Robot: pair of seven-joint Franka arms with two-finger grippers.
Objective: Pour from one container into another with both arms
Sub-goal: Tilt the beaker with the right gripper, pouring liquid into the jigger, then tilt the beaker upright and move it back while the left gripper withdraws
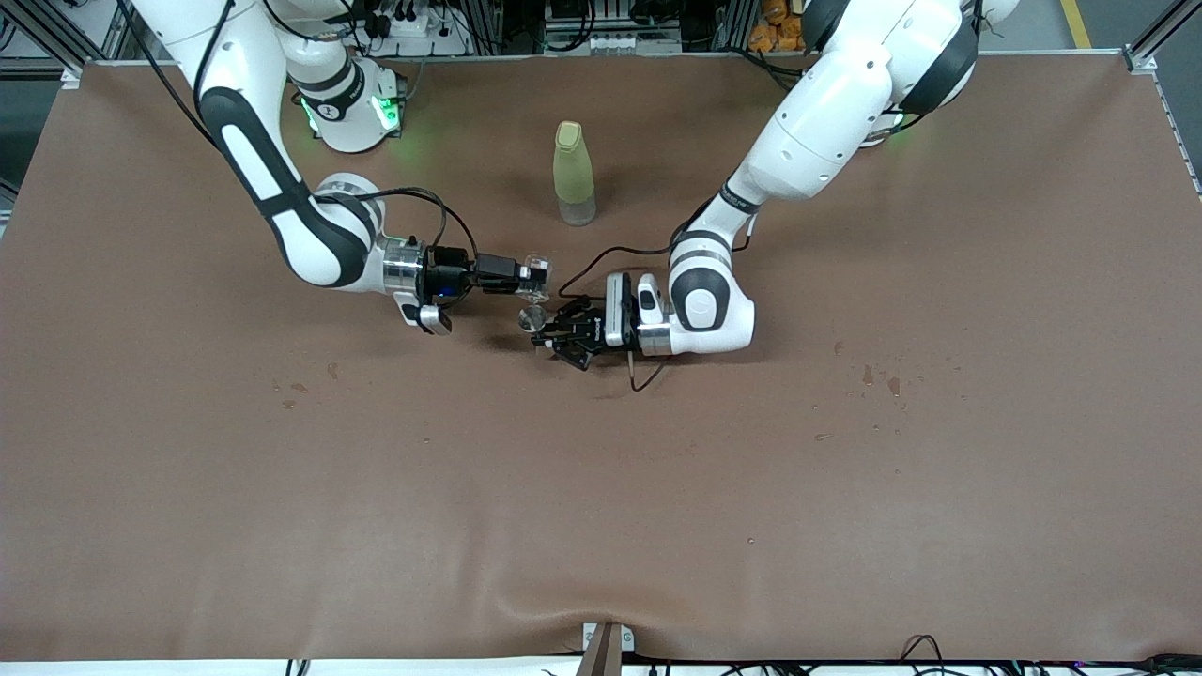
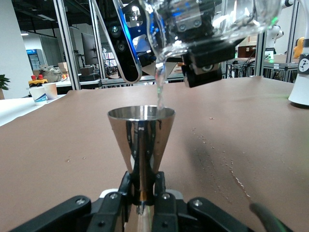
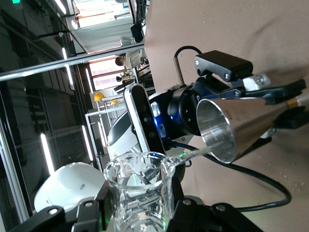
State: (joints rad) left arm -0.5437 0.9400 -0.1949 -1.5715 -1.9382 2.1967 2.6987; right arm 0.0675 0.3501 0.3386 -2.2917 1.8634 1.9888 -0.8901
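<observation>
I had the left gripper (image 1: 543, 330) clamped on the narrow waist of the metal jigger (image 2: 140, 133), holding it upright just above the table (image 1: 601, 488) so its open mouth faced straight up to catch liquid. My right gripper (image 1: 535, 273) was closed around the glass beaker (image 3: 141, 191), tipped so its spout hung directly over the jigger's rim, with a thin stream of water (image 2: 160, 89) falling into the cup. I judged the pour to be well under way. The green bottle (image 1: 574, 174) stood apart from both grippers, toward the robots' bases, and played no part in this.
</observation>
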